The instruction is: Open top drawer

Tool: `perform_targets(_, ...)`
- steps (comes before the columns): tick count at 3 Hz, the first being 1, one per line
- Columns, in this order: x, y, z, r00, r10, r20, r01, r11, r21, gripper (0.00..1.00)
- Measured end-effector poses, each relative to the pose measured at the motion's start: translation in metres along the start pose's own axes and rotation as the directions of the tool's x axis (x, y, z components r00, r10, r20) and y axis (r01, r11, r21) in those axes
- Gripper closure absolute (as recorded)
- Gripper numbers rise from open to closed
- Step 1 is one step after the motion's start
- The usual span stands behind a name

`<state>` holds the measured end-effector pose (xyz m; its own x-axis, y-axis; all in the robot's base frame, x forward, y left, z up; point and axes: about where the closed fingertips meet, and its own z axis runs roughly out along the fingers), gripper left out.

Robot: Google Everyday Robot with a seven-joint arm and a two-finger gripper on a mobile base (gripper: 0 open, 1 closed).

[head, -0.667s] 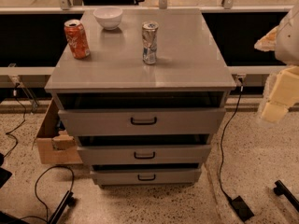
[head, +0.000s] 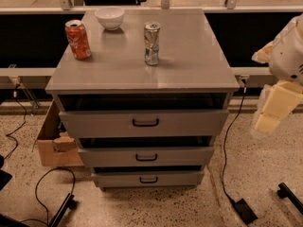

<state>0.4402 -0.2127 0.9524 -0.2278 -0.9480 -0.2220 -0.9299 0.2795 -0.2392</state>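
The top drawer (head: pixel 142 123) is the widest grey front of three in a grey cabinet, with a small black loop handle (head: pixel 145 123). It sits under the cabinet top with a dark gap above it. Two narrower drawers (head: pixel 146 157) (head: pixel 147 178) lie below. My gripper (head: pixel 271 111) hangs at the right edge of the view, cream-coloured, to the right of the cabinet and apart from the drawer handle.
On the cabinet top (head: pixel 189 65) stand an orange soda can (head: pixel 78 39), a white bowl (head: pixel 109 18) and a silver can (head: pixel 151 43). A cardboard box (head: pixel 52 143) sits on the floor at the left. Cables (head: pixel 227 164) run over the speckled floor.
The cabinet has not moved in view. My gripper stays at the right edge and has moved slightly down and to the left in view.
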Motion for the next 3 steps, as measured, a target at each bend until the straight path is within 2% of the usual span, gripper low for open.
perform_targets(1, 0.001, 0.009, 0.038, 1.0, -0.014, -0.019, 0.014, 0.9998, 0.016, 0.0)
perform_targets(3, 0.007, 0.026, 0.117, 0.998, -0.064, -0.02, 0.064, 0.9979, -0.001, 0.0)
